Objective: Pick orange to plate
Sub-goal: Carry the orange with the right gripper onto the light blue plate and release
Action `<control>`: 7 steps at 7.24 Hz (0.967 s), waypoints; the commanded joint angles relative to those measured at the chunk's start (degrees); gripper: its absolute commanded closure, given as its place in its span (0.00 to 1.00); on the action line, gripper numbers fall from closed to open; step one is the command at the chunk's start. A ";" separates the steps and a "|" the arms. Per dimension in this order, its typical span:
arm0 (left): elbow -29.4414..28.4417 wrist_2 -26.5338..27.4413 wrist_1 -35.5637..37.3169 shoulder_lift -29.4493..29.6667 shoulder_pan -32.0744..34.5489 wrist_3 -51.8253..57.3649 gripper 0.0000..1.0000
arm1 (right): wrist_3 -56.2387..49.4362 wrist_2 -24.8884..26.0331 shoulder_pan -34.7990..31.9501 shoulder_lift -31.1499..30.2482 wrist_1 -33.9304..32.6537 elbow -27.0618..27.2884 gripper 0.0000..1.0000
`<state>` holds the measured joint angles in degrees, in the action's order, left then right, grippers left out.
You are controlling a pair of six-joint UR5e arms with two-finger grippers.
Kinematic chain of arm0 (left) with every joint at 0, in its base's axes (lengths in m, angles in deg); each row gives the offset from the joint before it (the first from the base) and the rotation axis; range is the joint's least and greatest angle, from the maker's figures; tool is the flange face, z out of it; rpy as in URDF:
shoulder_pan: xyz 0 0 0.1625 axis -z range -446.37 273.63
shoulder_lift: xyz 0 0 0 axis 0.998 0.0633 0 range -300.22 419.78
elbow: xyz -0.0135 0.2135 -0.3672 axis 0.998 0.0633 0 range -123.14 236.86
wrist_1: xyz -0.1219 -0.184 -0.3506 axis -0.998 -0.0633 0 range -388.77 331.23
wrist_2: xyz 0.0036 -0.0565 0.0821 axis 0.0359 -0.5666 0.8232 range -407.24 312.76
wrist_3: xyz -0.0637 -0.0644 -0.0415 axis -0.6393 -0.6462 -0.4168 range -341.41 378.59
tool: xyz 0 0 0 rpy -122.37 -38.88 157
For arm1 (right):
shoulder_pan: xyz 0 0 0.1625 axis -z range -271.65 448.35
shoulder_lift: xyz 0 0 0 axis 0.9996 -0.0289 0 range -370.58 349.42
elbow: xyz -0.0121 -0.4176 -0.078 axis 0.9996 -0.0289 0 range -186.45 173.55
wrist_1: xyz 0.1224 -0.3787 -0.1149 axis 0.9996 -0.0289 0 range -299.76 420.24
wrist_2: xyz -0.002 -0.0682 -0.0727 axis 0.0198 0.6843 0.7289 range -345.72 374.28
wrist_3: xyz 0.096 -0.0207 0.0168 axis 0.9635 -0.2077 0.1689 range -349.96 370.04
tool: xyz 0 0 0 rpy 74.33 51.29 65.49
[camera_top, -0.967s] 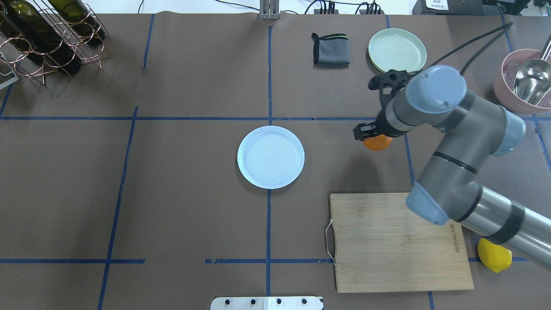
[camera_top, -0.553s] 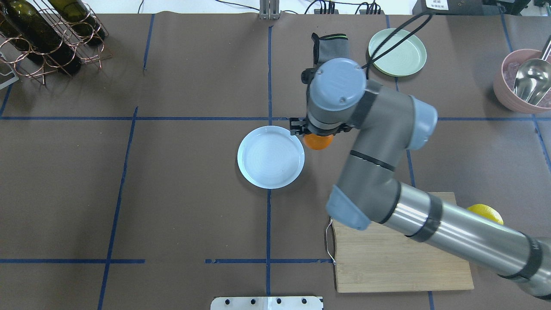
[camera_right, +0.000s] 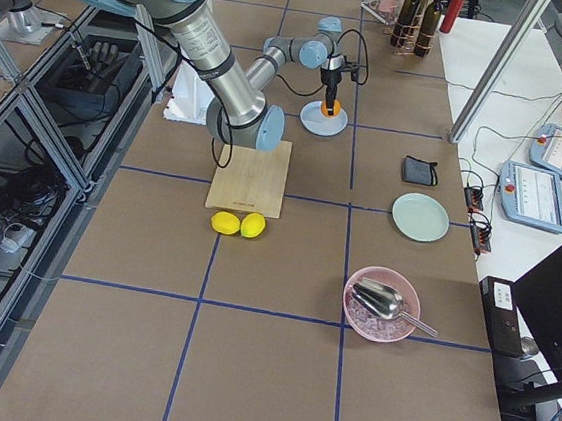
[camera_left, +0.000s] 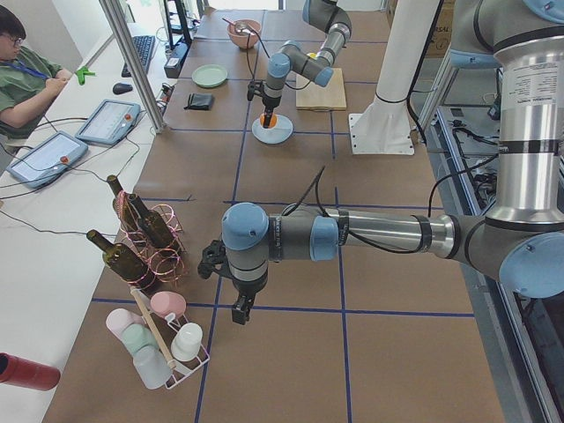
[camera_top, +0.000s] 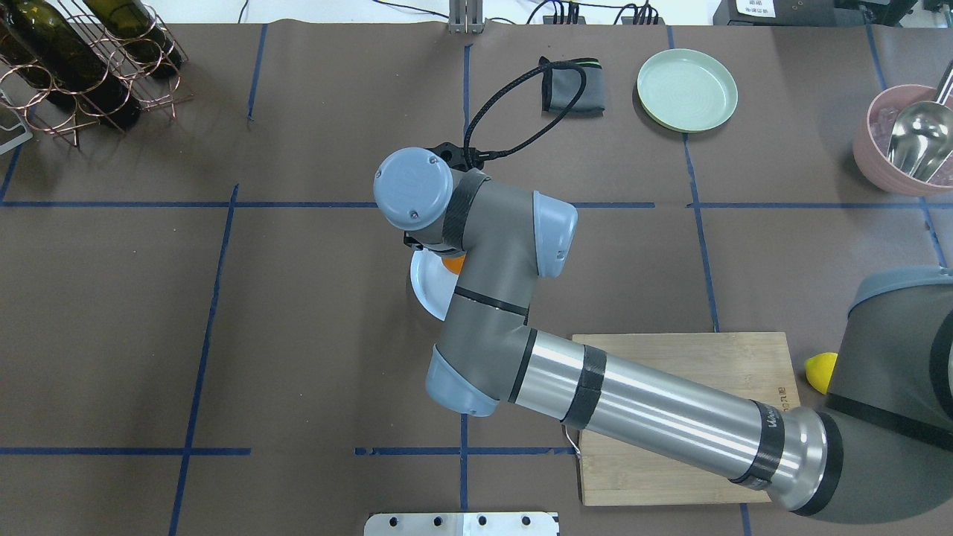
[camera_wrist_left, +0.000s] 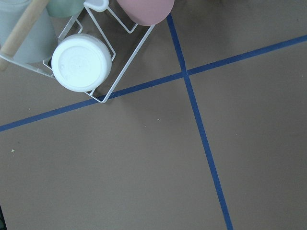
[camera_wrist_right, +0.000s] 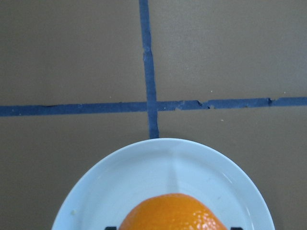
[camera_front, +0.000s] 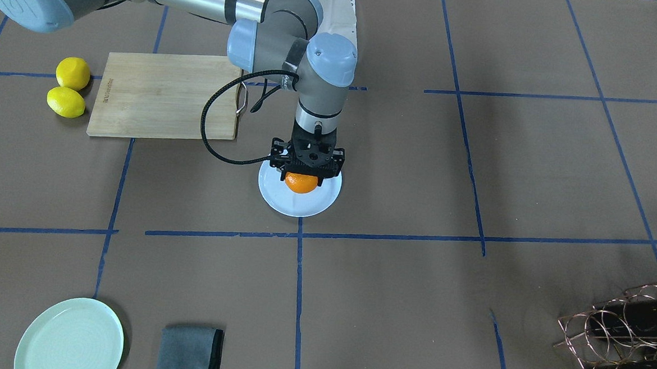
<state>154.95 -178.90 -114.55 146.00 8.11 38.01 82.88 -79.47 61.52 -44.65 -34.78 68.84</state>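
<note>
The orange sits between the black fingers of my right gripper, which is shut on it. It hangs over the middle of the pale bluish-white plate; whether it touches the plate I cannot tell. The right wrist view looks down on the orange against the plate. From overhead the wrist hides most of both; only a sliver of the orange and the plate's left edge show. My left gripper hangs far off near a cup rack; whether it is open or shut I cannot tell.
A wooden cutting board lies beside the right arm, with two lemons past it. A pale green plate and a grey cloth lie at the far side. A wine rack and a pink bowl occupy the corners.
My right arm has swung left with the orange, from well right of the plate, past its right rim, to over its middle.
</note>
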 commanded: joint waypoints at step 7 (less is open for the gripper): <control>0.00 -0.09 0.00 0.18 0.00 0.00 0.00 | 0.28 1.91 1.17 0.23 0.27 -0.59 0.00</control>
<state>154.95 -178.99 -114.55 146.17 8.11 38.01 83.25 -77.41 62.84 -44.53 -34.57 67.48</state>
